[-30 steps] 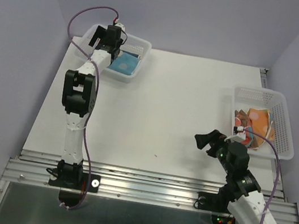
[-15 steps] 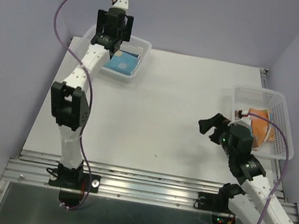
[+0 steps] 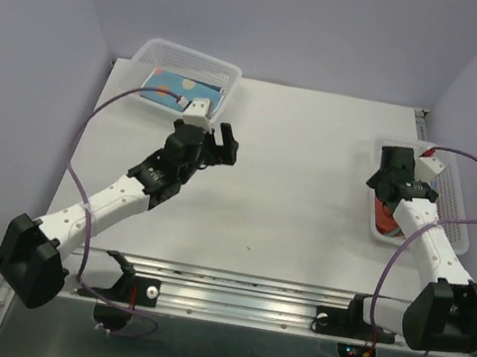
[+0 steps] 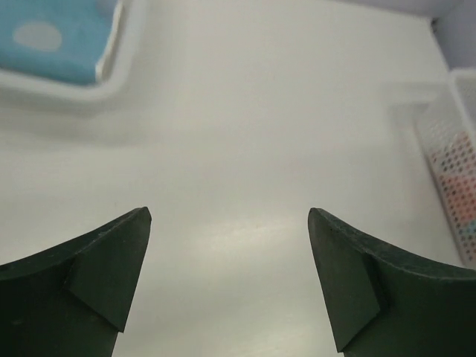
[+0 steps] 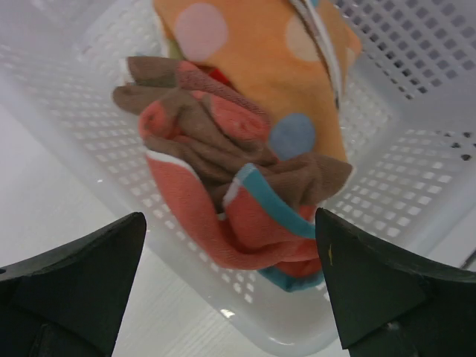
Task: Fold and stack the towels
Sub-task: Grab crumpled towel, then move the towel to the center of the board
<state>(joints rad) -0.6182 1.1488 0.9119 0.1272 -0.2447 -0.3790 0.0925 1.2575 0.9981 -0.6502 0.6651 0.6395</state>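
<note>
Right gripper [image 5: 229, 217] gapes wide over the basket [image 5: 401, 171] where orange and brown-red towels [image 5: 223, 163] lie crumpled inside, soft, light, floppy I'd say, so pinch the raised top fold; left gripper [image 4: 229, 216] hovers open, well clear of that basket.

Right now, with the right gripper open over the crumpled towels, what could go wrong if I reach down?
1. The orange towel and the brown-red towel lie bunched together under the right gripper, so one pinch may lift both.
2. They sit against the wall of the white mesh basket; a finger could catch the mesh and drag the basket.
</note>
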